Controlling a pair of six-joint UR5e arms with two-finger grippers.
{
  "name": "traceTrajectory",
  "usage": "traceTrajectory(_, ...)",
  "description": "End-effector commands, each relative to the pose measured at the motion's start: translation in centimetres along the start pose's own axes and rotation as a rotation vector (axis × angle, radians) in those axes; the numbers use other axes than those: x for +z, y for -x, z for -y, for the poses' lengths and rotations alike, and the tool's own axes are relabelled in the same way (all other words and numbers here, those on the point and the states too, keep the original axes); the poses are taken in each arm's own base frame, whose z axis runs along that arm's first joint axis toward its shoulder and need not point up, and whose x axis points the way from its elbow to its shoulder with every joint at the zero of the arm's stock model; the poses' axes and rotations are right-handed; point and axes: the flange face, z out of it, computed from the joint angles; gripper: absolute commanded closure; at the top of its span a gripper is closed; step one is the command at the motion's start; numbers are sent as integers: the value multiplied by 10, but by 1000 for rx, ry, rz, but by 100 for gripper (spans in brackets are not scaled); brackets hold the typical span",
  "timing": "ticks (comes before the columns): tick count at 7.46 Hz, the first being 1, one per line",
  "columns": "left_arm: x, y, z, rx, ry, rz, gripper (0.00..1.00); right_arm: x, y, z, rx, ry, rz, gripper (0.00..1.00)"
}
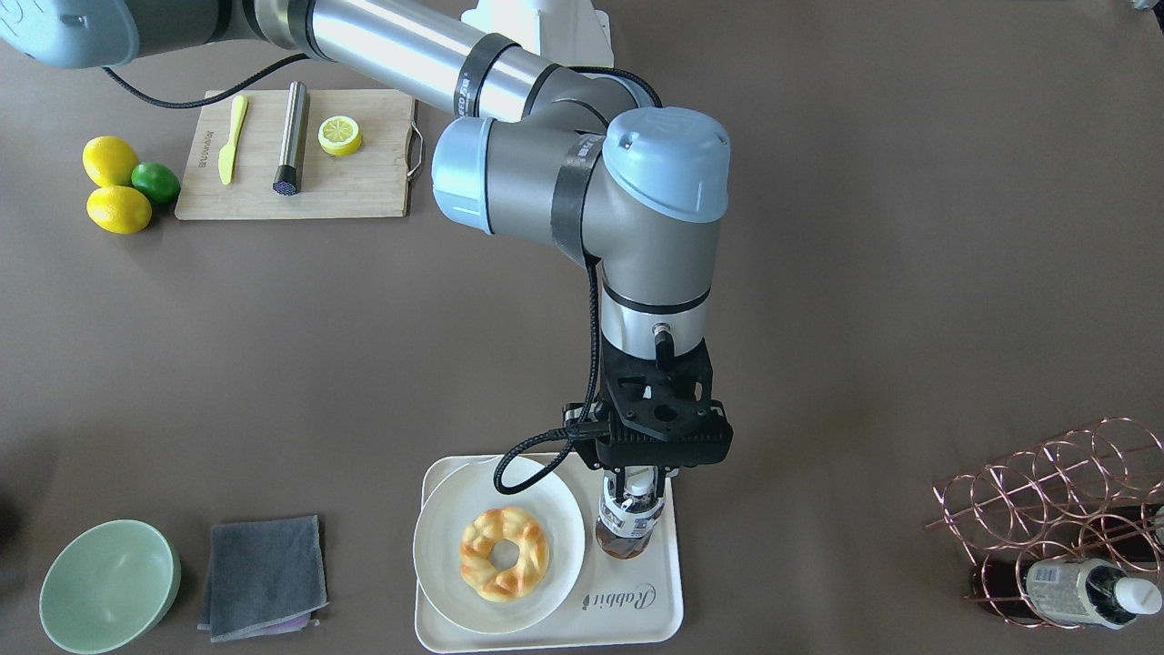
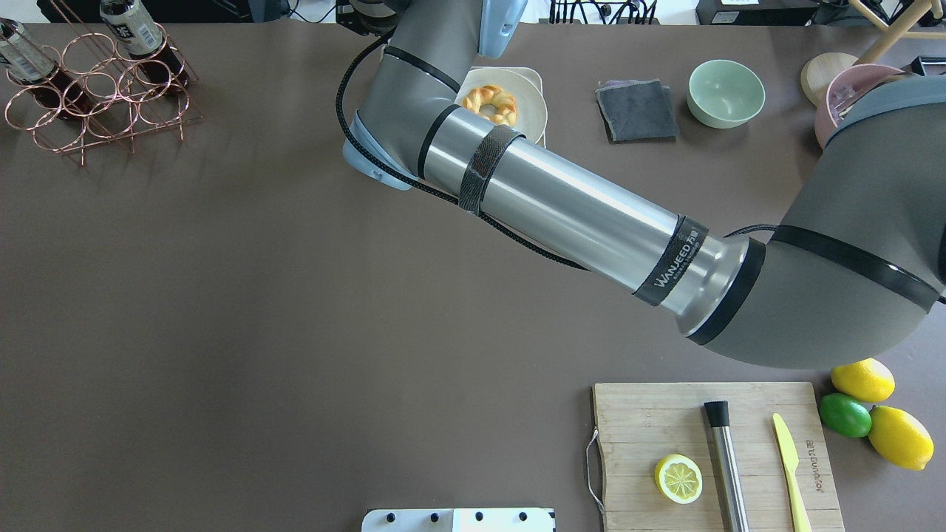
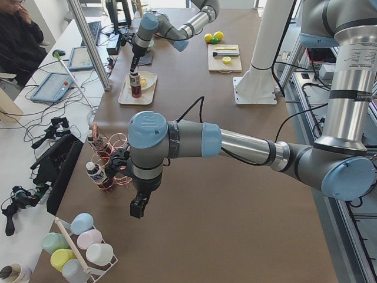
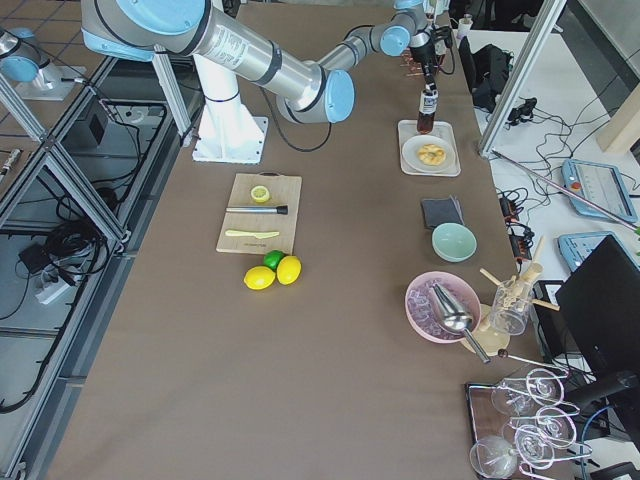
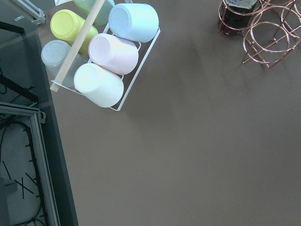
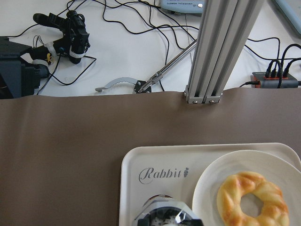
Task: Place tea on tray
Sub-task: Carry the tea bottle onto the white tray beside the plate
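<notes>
- Gripping the tea (image 1: 627, 526) at its neck, the right jaws are closed on it from above, and the bottle is upright directly beneath them
- Below those jaws the tea hangs a little above the tray (image 1: 650, 611), just beside the white plate (image 1: 436, 555) that holds a braided bread ring (image 1: 505, 553)
- The left jaws hang over the bare bench (image 3: 224, 206) with the copper wire rack (image 3: 115, 147) near them; whether they are open or closed I cannot tell
</notes>
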Motion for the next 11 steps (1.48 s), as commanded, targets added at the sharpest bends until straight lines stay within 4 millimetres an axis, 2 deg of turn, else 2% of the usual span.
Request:
traceTrajectory(1, -2, 5, -6, -11, -3, 3, 3, 13, -2, 4, -7, -4, 0, 100)
traceTrajectory(5, -3, 6, -7, -11, -4, 3, 3, 15, 0, 0, -8, -1, 0, 100)
traceTrajectory(7, -4, 8, -10, -15, -6, 4, 3, 15, -1, 0, -6, -5, -4, 1)
traceTrajectory(10, -7, 10, -13, -19, -12, 7, 3, 12, 0, 2, 2, -7, 2, 1)
traceTrajectory(11, -7, 10, -13, -19, -12, 5, 3, -1, 4, 7, 3, -14, 22, 1)
